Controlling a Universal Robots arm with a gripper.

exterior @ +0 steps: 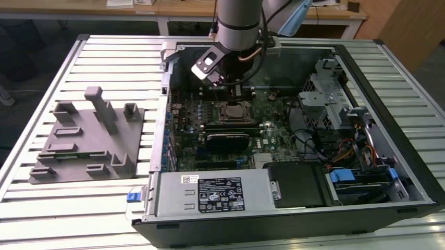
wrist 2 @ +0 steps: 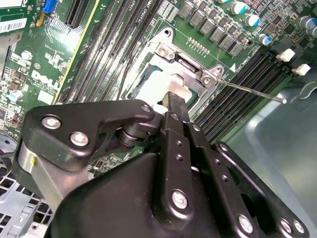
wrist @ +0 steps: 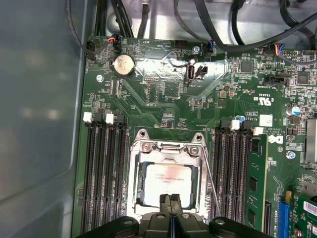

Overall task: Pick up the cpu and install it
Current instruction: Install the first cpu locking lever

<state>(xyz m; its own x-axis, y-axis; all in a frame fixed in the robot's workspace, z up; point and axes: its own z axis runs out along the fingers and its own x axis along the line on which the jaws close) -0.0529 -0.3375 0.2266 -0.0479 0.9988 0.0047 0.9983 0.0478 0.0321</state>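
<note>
The cpu (wrist: 166,179) is a small silver square lying flat inside the metal-framed motherboard socket (wrist: 143,148); its pale top also shows in the second wrist view (wrist 2: 148,83). In the exterior view the cpu (exterior: 236,110) sits mid-board inside the open computer case. My gripper (wrist: 171,201) hangs just above the cpu's near edge with its two black fingers pressed together and nothing between them. The second wrist view shows the fingertips (wrist 2: 172,99) over the socket's rim. The gripper (exterior: 235,92) points straight down into the case.
A grey plastic tray (exterior: 83,140) with upright posts lies on the slatted table at the exterior view's left. A thin socket lever (wrist: 210,183) runs beside the socket. Memory slots (wrist: 104,168) flank it. Case walls, cables and a drive cage (exterior: 334,99) crowd the exterior view's right.
</note>
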